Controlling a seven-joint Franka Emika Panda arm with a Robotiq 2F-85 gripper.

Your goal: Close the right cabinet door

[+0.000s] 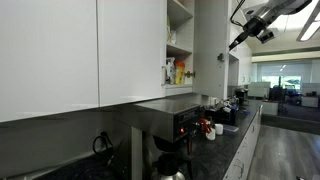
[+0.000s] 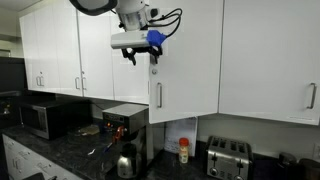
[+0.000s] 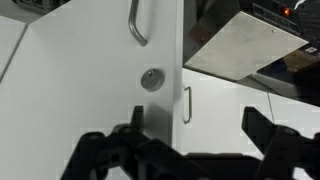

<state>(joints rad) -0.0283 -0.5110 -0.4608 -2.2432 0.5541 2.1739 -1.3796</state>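
The right cabinet door (image 2: 188, 60) is noted as a tall, narrow, flat, glossy white panel. One slim vertical silver bar handle (image 2: 158, 95) is fixed close to its free edge. The door is found partly open, with the free edge standing out from the cabinet front. Its inner face (image 1: 211, 50) is shown in an exterior view. In the wrist view the outer face (image 3: 90, 80) and handle (image 3: 135, 25) are seen.

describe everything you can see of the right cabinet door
The right cabinet door is a tall, glossy white panel with one vertical silver bar handle near its edge. It hangs swung open, baring shelves in an exterior view. The open gripper sits by its handle edge; contact unclear.
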